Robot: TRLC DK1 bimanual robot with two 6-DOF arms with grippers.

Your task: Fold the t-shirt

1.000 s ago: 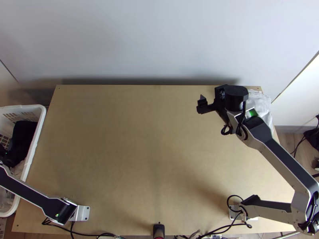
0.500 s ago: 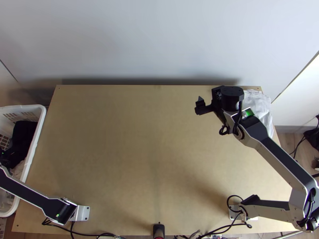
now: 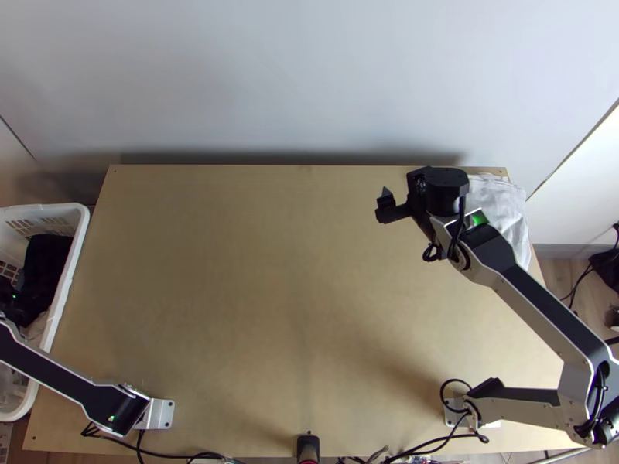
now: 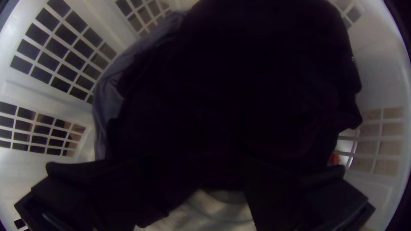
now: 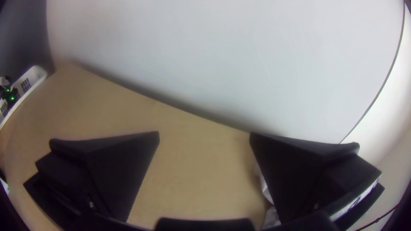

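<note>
My left gripper (image 3: pixel 9 298) is low in the laundry basket at the left, over dark clothing (image 3: pixel 46 267). In the left wrist view the gripper (image 4: pixel 197 169) has its fingers apart around a bulky dark cloth (image 4: pixel 239 85), which lies bunched; whether it is a t-shirt I cannot tell. Above the back right of the table hangs my right gripper (image 3: pixel 392 208). The right wrist view has that gripper (image 5: pixel 204 134) open, nothing between its fingers. A whitish cloth (image 3: pixel 507 213) lies at the back right corner, partly beneath the right arm; its folds are hard to make out.
The white basket (image 3: pixel 68 267) stands against the table's left edge, with pale cloth (image 3: pixel 35 329) also inside. Bare wooden table (image 3: pixel 255 294) stretches between the arms. A wall (image 3: pixel 309 77) rises behind it, and cables (image 3: pixel 186 455) run along the near edge.
The right gripper has moved slightly leftward, uncovering a bit more of the whitish cloth. Inside the basket the left gripper has opened.
</note>
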